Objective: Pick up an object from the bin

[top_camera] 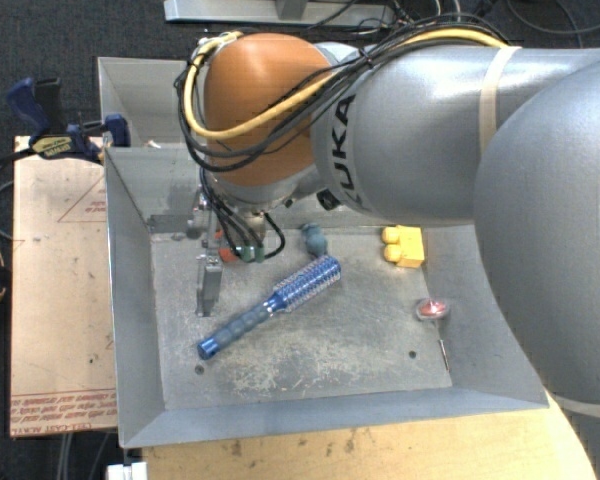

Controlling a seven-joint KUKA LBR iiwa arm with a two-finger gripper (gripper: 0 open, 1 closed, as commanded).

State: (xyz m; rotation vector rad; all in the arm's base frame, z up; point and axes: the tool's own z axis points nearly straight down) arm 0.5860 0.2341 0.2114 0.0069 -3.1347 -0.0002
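Note:
My gripper (pixel 208 298) hangs below the orange wrist cover over the left part of the bin floor, with nothing visibly held. A blue hairbrush (pixel 275 306) lies slantwise just right of it, bristle head up to the right and handle end down to the left, near the gripper. A small grey-blue lump (pixel 312 236) sits behind the brush head, close under the wrist.
A yellow block (pixel 404 246) rests at the back right of the floor. A small pink-headed thing on a thin stem (pixel 433 311) lies near the right wall. The big arm covers the bin's right side and rear.

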